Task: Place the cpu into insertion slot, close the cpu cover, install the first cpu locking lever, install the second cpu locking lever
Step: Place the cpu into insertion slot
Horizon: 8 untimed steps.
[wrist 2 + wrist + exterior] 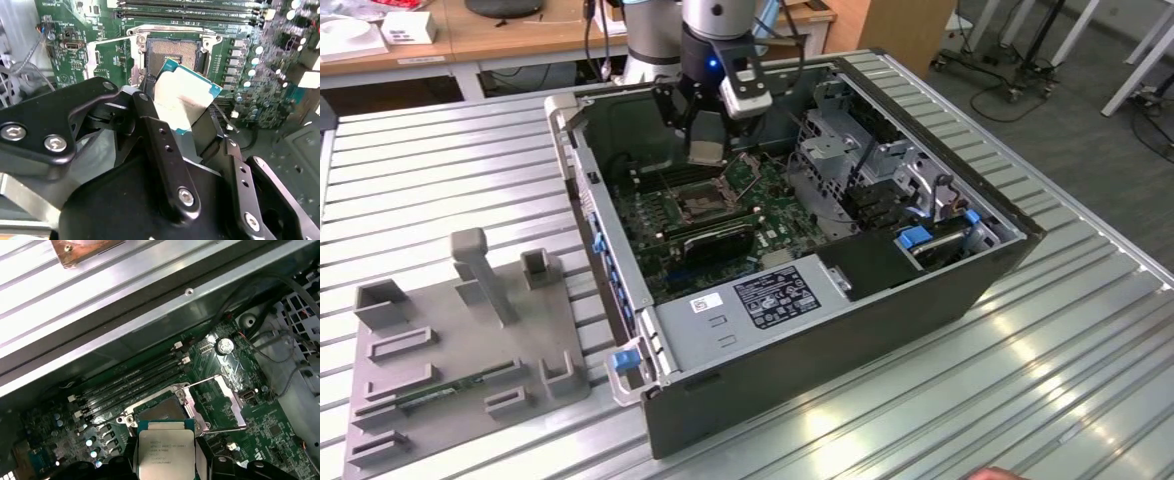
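Near the insertion slot [161, 407], the pincer [179, 119] pinches the cpu [184, 92] by opposite edges. It looks light, stiff, fragile.

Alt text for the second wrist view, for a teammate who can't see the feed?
The tool grips the cpu, tilted, close above the empty insertion slot on the green motherboard. The cpu cover is swung open beside the slot.

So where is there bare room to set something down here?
Bare ribbed table behind the grey fixture, and at the exterior view's right of the case. Inside the case it is crowded; the gripper holds the cpu near the insertion slot.
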Tool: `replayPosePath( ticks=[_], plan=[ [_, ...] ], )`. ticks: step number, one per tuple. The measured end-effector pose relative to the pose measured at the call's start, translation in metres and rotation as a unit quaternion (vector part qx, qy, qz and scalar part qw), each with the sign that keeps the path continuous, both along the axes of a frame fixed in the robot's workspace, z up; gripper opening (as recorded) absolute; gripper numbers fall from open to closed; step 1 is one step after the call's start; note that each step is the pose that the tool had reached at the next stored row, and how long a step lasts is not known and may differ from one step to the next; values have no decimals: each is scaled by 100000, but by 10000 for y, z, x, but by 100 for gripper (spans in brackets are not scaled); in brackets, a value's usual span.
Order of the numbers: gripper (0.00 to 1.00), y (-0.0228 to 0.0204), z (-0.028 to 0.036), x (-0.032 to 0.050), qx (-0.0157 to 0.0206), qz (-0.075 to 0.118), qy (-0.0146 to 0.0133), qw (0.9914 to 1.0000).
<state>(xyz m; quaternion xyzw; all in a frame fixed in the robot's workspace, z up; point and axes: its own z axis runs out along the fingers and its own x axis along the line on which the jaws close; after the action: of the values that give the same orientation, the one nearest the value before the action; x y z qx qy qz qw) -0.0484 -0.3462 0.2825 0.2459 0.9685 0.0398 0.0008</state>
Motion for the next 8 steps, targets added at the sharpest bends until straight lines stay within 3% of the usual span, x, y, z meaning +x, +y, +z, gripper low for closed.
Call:
replayPosePath(
  ticks=[8],
  plan=[
    [54, 0, -8, 0, 1, -4372, 0, 99904]
  ],
)
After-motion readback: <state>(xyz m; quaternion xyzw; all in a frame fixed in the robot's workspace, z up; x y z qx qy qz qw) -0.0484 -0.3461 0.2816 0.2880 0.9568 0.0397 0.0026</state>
